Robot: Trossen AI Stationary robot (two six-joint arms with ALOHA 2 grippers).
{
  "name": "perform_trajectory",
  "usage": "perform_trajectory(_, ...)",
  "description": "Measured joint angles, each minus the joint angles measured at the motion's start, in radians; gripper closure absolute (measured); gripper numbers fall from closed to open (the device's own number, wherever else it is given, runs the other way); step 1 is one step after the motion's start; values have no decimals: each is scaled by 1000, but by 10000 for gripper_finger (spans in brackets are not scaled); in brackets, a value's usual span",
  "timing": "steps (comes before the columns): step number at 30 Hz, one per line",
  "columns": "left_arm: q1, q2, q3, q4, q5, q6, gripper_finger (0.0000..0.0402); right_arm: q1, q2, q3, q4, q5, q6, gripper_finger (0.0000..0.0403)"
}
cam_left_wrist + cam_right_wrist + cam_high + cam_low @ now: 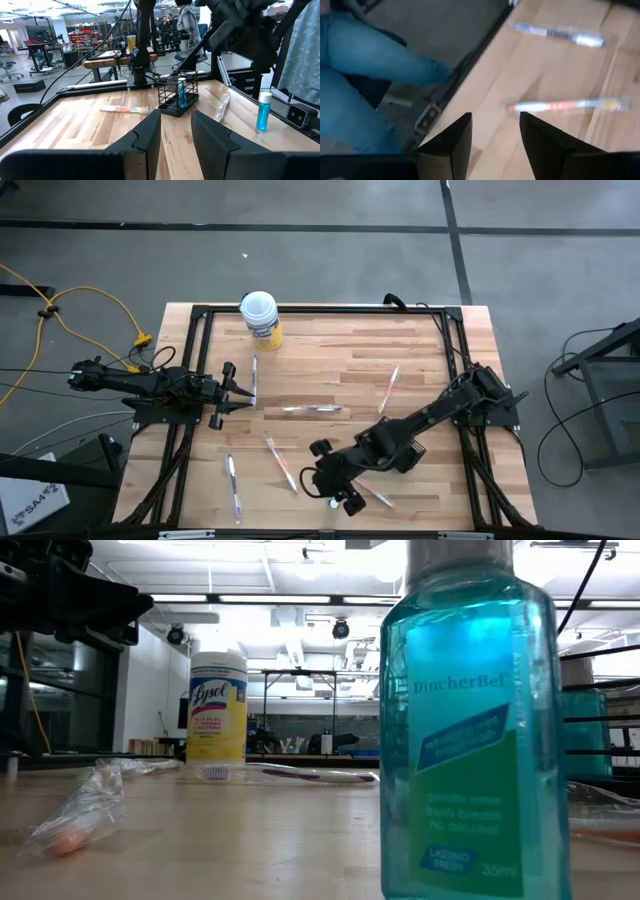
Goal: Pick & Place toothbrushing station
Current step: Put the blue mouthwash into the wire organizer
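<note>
- Two end effectors, and neither one holds anything.
- My left end effector hovers at about 9 o'clock on the desk. Its fingers are moderately apart with only air between them.
- My right end effector is down near 6 o'clock, close to the desk's front edge. Its fingers are partly open and empty above a wrapped toothbrush, and a person's leg in jeans shows just past the edge.
- The toothbrushing station looks like a black wire rack with a blue item standing in it. It sits on the desk straight ahead of my left fingers, beneath my right arm.
- From above I cannot pick the station out; my right arm seems to cover it, somewhere toward 4 o'clock.
- The white-lidded canister stands at 11 o'clock, and a blue mouthwash bottle stands apart from the station.
- By my judgement the pick has not begun: the station rests on the desk ungripped, so the grasp, lift and placement are all left to do.
</note>
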Motion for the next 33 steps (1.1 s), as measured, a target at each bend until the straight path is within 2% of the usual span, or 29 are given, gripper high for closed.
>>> perform_trajectory(5, 0, 0, 0, 0, 0, 0, 299, 22, 49, -3, -78, 11, 27, 245)
perform_trajectory(11, 0, 0, 0, 8, 0, 0, 299, 37, 87, 1, -55, 29, 49, 245)
perform_trajectory(33, 0, 0, 0, 26, 0, 0, 299, 90, 97, -12, -65, 53, 169, 245)
